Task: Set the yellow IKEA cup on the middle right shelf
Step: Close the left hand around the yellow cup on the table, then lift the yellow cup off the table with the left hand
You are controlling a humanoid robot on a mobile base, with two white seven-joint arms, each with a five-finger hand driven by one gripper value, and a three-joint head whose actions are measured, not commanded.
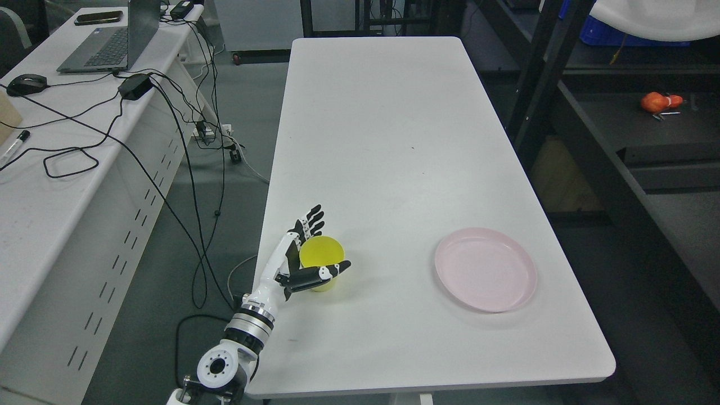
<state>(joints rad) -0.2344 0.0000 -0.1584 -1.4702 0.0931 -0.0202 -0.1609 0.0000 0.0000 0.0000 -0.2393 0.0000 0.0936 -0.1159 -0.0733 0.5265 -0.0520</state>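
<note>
Head view: left hand [301, 260] cups the yellow cup [322, 270] on the white table [394, 140], fingers open, not clamped.

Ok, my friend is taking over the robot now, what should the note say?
Left hand: beside the yellow cup, thumb across its front, fingers behind it; open, not yet closed on it.
Right hand: out of view.
Cup stands upright near the white table's left edge; pink plate to its right.
Done: reach to the cup.
Left: grasp, lift, carry to the dark shelf unit on the right, set it down.
</note>
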